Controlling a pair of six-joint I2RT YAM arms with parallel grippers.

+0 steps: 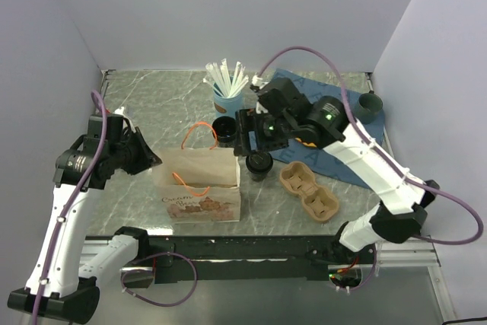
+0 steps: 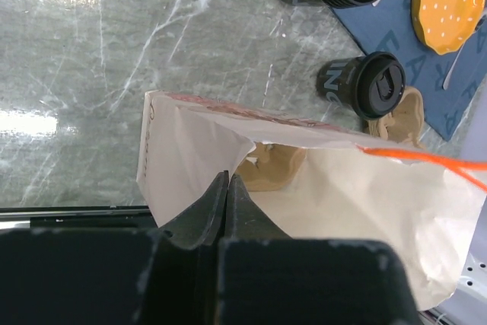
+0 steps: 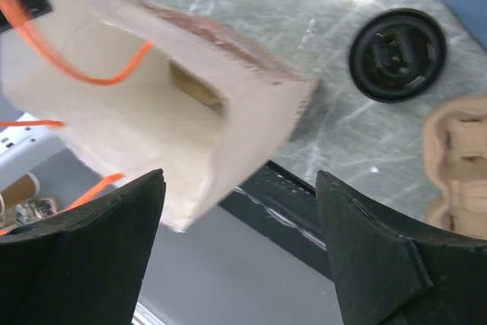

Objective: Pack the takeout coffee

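end effector [image 2: 228,182] pinching paper bag [image 2: 358,195], takeout coffee [image 2: 367,85] beyond

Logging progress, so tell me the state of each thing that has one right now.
takeout coffee: lidded, upright, outside the bag
paper bag: open, standing upright
second black cup: lidless, upright
cup carrier: empty
left hand: shut on paper bag's edge
right hand: open, empty

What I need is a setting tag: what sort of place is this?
Probably a lab test cell staged as a café counter: plain walls, a paper takeout bag, a lidded coffee cup.
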